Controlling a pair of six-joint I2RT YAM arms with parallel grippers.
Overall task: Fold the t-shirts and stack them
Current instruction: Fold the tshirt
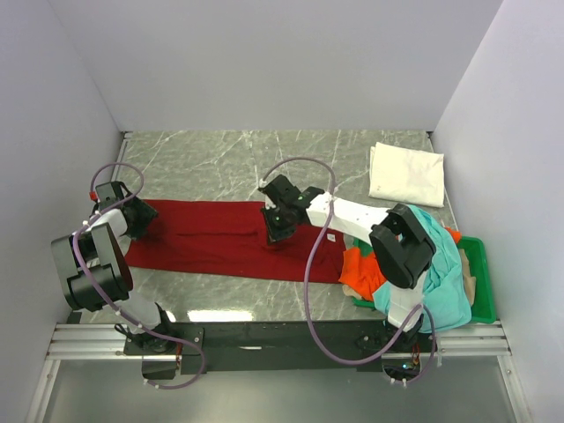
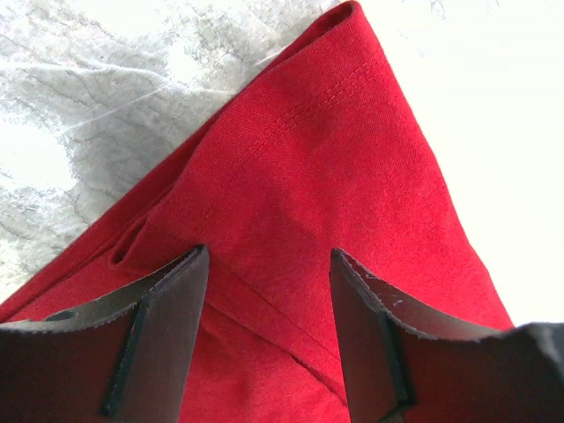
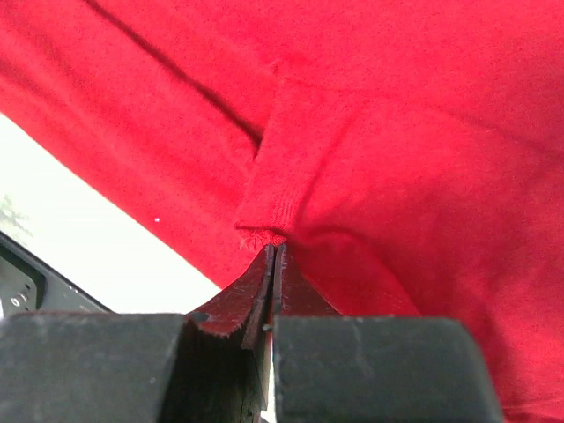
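Already done: one shirt only, by the look of it. The white t-shirt (image 1: 405, 174) lies folded flat at the far right corner of the table (image 1: 220, 167).
In hand: dark red t-shirt (image 1: 211, 242), laid out as a long narrow band across the middle and left of the table. It reads as folded lengthwise, not yet brought down to stacking size.
Left gripper (image 1: 141, 218): jaws apart over the band's left end, holding nothing.
Right gripper (image 1: 278, 231): fingers pressed together, tips at a hemmed flap near the band's middle. Cannot tell whether any cloth is nipped.
Waiting: orange t-shirt (image 1: 359, 269) and teal t-shirt (image 1: 445, 273), heaped unfolded at near right, draped over the green tray (image 1: 480, 282).
Stack: only the white so far. The white sits alone, well apart from the red.
Judgement: early, about one of four shirts finished.
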